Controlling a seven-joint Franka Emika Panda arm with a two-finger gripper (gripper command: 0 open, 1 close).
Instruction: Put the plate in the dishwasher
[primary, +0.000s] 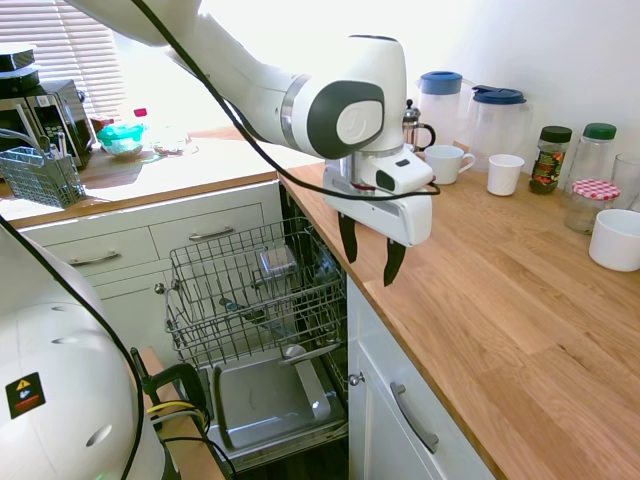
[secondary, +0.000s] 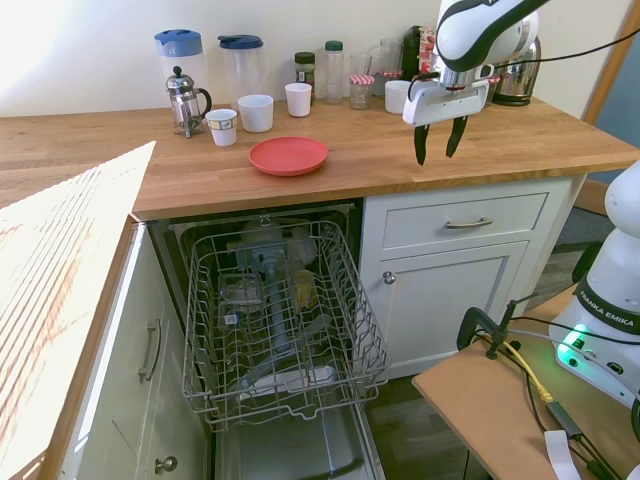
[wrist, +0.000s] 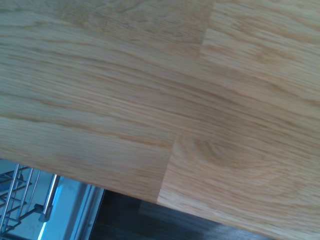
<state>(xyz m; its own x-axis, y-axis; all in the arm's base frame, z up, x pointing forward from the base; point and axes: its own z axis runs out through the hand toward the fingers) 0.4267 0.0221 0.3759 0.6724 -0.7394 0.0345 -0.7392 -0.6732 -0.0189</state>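
The coral-red plate is left flat on the wooden countertop, well apart from the empty, parted gripper — probably light, stiff, slick plastic, best pinched at the rim. The dishwasher rack is pulled out.

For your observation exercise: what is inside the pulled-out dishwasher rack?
The rack holds a few clear and grey items among the wires, too cluttered to name. The plate isn't inside; it sits on the counter.
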